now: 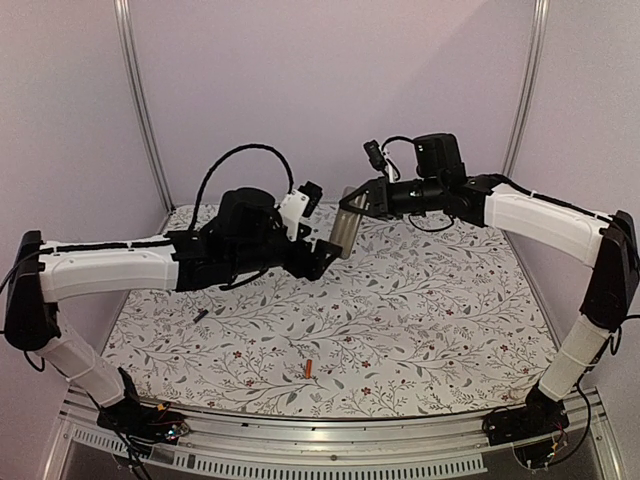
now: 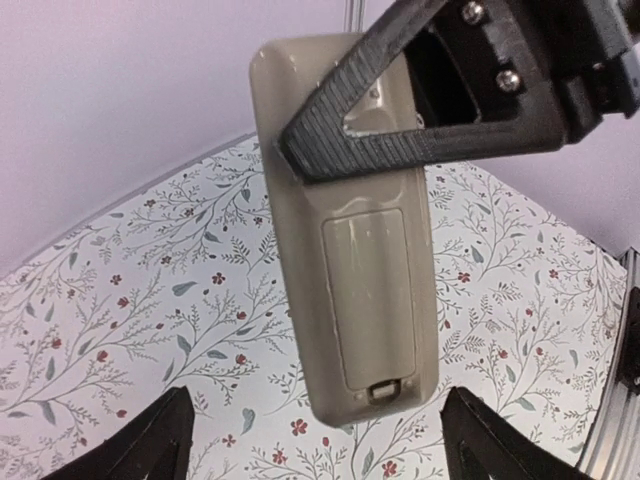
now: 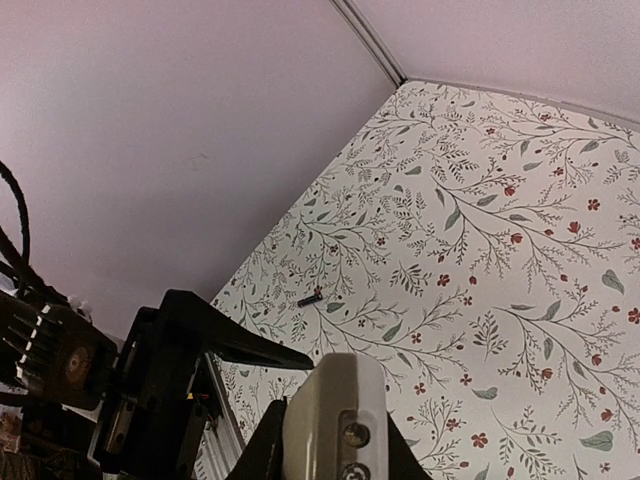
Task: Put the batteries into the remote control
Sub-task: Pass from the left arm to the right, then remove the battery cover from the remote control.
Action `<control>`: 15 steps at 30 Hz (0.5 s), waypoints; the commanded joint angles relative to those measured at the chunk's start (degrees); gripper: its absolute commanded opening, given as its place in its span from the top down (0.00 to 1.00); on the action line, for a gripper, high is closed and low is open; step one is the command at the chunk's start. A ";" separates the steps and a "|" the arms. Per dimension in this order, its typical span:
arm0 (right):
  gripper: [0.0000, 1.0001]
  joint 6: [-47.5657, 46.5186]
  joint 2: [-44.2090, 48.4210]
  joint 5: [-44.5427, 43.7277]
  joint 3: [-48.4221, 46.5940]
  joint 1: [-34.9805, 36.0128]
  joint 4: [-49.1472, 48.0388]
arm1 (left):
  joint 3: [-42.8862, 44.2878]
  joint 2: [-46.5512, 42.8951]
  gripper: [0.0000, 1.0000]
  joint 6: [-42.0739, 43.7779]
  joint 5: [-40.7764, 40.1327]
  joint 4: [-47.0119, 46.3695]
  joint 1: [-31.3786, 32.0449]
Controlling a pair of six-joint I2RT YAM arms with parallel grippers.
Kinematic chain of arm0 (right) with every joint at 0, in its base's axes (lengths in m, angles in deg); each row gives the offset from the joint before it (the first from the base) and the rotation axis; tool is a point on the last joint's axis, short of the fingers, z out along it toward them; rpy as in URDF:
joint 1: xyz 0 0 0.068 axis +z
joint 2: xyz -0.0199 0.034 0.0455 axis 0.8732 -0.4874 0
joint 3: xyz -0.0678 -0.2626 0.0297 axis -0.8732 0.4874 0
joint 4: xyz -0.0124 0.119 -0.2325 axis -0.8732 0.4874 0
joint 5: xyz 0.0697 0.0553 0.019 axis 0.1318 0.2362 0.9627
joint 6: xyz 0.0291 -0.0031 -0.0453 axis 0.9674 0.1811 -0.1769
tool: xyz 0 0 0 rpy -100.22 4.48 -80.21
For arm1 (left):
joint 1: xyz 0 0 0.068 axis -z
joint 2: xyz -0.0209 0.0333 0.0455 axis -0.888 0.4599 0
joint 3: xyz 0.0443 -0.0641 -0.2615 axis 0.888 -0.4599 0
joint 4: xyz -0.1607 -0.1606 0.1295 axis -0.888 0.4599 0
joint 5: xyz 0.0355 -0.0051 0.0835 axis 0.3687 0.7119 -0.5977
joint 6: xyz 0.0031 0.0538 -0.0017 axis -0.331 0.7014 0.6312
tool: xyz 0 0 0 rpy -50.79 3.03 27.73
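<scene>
Remote (image 2: 350, 250) held in air over back of table (image 1: 450, 330), upright, grey-beige back facing my left wrist camera, cover (image 2: 368, 300) in place. My right gripper (image 1: 358, 203) clamped across its upper part. My left gripper (image 1: 318, 255) spread wide just beside remote's lower end, not touching, holding nothing. Orange battery (image 1: 310, 370) lying on table near front edge. Dark battery (image 1: 201, 314) well apart to left, below my left arm.
</scene>
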 commanded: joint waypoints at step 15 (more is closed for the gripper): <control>1.00 2.94 0.11 18.44 11.78 -1.46 0.45 | -19.40 -13.86 0.29 37.44 10.41 -7.57 7.62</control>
